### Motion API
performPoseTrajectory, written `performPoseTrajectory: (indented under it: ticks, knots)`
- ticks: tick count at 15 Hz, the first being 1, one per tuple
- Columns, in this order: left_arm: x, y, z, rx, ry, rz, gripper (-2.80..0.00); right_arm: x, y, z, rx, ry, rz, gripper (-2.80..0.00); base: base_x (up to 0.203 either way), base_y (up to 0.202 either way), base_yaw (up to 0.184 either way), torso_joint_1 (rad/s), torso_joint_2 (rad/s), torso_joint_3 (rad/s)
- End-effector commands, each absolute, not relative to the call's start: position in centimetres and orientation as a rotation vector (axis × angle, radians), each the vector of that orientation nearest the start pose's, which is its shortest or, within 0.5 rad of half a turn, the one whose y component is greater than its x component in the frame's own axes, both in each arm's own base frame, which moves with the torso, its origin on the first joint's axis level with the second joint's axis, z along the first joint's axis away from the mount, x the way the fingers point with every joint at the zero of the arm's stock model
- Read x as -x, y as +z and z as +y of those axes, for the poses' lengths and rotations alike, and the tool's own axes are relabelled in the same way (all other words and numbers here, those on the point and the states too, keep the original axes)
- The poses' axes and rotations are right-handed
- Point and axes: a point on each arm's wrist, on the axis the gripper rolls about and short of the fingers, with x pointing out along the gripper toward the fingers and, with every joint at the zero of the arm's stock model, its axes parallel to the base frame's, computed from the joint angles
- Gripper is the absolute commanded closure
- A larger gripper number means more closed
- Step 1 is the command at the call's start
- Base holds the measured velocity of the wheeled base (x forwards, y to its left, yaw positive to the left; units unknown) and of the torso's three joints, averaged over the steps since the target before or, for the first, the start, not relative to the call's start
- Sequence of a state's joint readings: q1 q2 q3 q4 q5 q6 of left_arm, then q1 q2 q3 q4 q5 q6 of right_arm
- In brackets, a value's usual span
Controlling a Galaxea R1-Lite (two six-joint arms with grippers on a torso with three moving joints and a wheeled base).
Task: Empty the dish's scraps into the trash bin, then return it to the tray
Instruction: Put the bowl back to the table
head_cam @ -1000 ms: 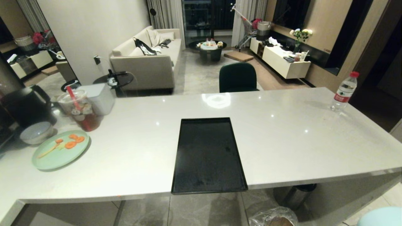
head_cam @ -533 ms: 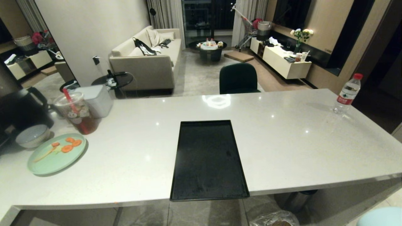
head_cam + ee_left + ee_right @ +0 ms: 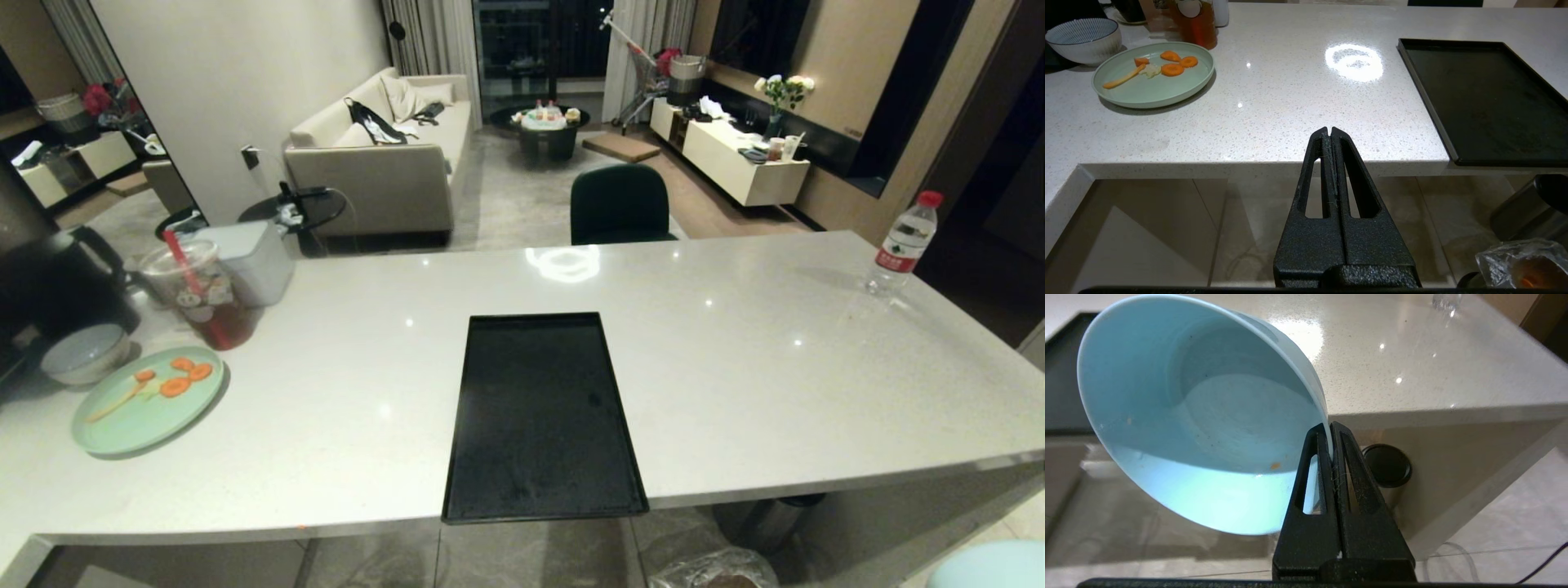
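Pale speckled counter (image 3: 735, 367), spanning the head view, with open floor below its near edge. Matte-black tray (image 3: 543, 416) at the counter's centre, its near end overhanging the edge; nothing lies on it. Lined trash bin (image 3: 710, 570) on the floor beneath the counter, to the right of the tray's near end, its crinkled clear bag visible; a second steel bin with a black lid (image 3: 1387, 465) stands just behind it. Black kettle (image 3: 49, 278) at the far left of the counter. Mint-green plate (image 3: 1153, 73) at the counter's left, carrying carrot slices (image 3: 1172, 69) and a thin orange strip. Iced drink cup (image 3: 200, 290) with red straw behind the plate; ribbed bowl (image 3: 1084, 34) beside it. Water bottle (image 3: 902, 241) at the far right.

Dish (image 3: 1200, 416): pale blue, held off the counter before its near edge, tilted steeply on its side, interior nearly clean with small specks. Right gripper (image 3: 1331, 435): fingers clamped on the dish's rim. Left gripper (image 3: 1330, 132): fingers pressed together, empty, poised before the counter's edge, left of the tray.
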State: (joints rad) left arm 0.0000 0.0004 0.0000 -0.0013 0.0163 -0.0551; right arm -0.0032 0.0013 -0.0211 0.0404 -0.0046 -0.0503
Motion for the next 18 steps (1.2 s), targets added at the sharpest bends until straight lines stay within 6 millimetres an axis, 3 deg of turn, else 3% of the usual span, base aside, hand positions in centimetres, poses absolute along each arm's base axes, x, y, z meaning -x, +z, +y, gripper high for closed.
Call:
performPoseTrajectory:
  ticks: [1, 5, 8, 11, 13, 15, 18]
  knots:
    - [2.3, 7.6, 0.0, 0.057, 0.017, 0.0, 0.0, 2.3, 8.1, 0.0, 0.072, 0.002, 0.034, 0.0, 0.0, 0.0, 0.0, 0.0, 0.0, 0.0]
    - [2.3, 7.6, 0.0, 0.056, 0.017, 0.0, 0.0, 0.7, 11.4, 0.3, 0.063, 0.136, 0.144, 0.0, 0.0, 0.0, 0.0, 0.0, 0.0, 0.0]
    - [2.3, 7.6, 0.0, 0.055, 0.017, 0.0, 0.0, -2.7, 14.4, 0.5, 0.034, 0.247, 0.303, 0.0, 0.0, 0.0, 0.0, 0.0, 0.0, 0.0]
    - [2.3, 7.6, 0.0, 0.056, 0.017, 0.0, 0.0, -9.0, 17.0, 0.8, -0.007, 0.314, 0.459, 0.0, 0.0, 0.0, 0.0, 0.0, 0.0, 0.0]
    - [2.3, 7.6, 0.0, 0.056, 0.017, 0.0, 0.0, -14.5, 19.3, 1.8, -0.064, 0.362, 0.501, 0.0, 0.0, 0.0, 0.0, 0.0, 0.0, 0.0]
    - [2.3, 7.6, 0.0, 0.055, 0.017, 0.0, 0.0, -20.1, 20.9, 4.7, -0.132, 0.365, 0.537, 0.0, 0.0, 0.0, 0.0, 0.0, 0.0, 0.0]
    - [2.3, 7.6, 0.0, 0.055, 0.017, 0.0, 0.0, -26.3, 21.7, 12.5, -0.25, 0.308, 0.581, 0.0, 0.0, 0.0, 0.0, 0.0, 0.0, 0.0]
